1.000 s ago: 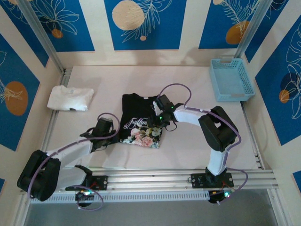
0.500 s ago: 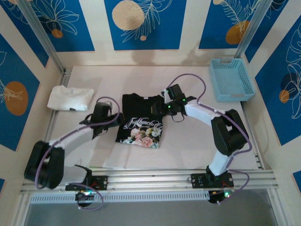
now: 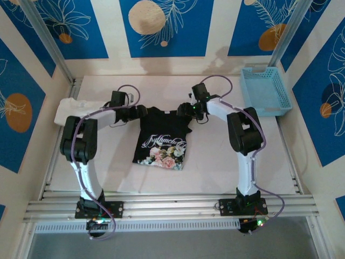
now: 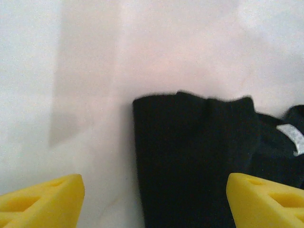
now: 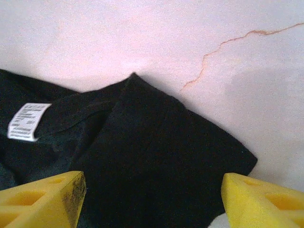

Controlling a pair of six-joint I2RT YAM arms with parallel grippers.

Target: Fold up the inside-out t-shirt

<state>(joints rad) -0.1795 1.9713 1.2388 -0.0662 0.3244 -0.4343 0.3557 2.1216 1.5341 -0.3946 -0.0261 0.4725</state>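
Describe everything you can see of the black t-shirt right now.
The black t-shirt is soft cloth, folded into a rough rectangle, lying flat on the table. A floral print with script lettering faces up; a white label shows at the collar. The left gripper and right gripper stand open at its far corners.

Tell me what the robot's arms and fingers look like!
Both the left arm and right arm have white tubes, chunky black joints and looping purple cables. The fingers are bright yellow wedges with hollow cut-outs; a right finger looks smudged dark.
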